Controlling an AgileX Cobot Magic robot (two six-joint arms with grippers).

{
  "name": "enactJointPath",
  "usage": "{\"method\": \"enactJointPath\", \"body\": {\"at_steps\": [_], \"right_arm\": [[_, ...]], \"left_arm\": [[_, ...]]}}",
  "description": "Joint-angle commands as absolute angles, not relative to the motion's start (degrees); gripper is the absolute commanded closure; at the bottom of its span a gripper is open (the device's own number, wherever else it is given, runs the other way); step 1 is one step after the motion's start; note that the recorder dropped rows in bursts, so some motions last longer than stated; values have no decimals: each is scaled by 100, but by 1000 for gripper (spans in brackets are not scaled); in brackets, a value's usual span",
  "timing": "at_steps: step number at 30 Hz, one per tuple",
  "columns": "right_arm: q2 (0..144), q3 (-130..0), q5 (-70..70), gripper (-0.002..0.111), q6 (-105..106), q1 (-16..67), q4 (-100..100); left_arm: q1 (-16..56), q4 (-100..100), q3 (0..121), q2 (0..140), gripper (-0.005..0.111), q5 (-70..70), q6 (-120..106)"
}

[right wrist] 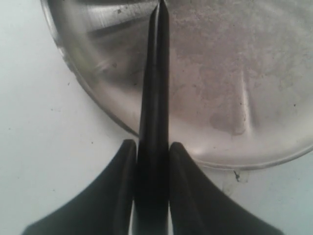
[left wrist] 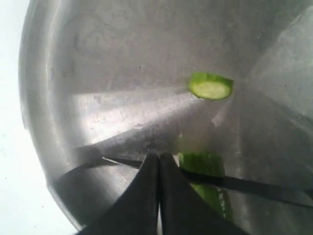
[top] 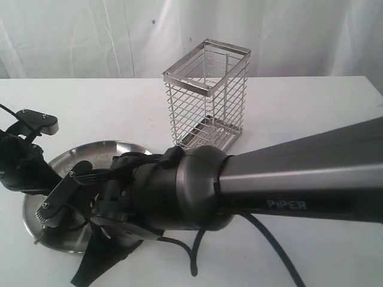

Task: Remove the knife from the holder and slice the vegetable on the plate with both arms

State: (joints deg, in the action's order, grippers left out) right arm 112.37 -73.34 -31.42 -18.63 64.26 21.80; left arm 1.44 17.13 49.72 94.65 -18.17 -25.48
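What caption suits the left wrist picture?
Shut left gripper beside a green vegetable, knife blade across it, one cut slice on the steel plate.

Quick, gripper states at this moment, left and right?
Left gripper: closed, nothing between its fingers.
Right gripper: closed on the knife.

One knife (right wrist: 154, 98), one plate (top: 108, 149), one holder (top: 194, 107)

Exterior view high over table (top: 311, 101); both wrist views close above the plate (left wrist: 98, 73)
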Motion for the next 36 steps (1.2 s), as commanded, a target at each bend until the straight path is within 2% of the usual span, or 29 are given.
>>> {"method": "enactJointPath", "body": {"at_steps": [1, 5, 13, 17, 22, 26, 36], "right_arm": [[11215, -7358, -3264, 108, -1674, 6377, 2121], [11215, -7358, -3650, 108, -1365, 6377, 2022], [11184, -7358, -4609, 108, -1309, 6377, 2141], [11149, -7383, -4369, 108, -1755, 6365, 2795], [11138, -7621, -4161, 108, -2986, 5958, 3128], [11061, -7588, -3907, 108, -1857, 5995, 2238], [10914, -7588, -3578, 108, -2694, 5880, 2487]], "left_arm": [[127, 1819, 4935, 9925, 107, -1688, -2551], [127, 1819, 5041, 10279, 107, -1812, -2551], [127, 1819, 5465, 9100, 107, -2642, -2528], [127, 1991, 5465, 8906, 107, -2838, -2528], [127, 2193, 5465, 8844, 107, -3001, -2541], [127, 2312, 5465, 8844, 107, -2931, -2549], [127, 2587, 5452, 8764, 107, -2954, -2722]]}}
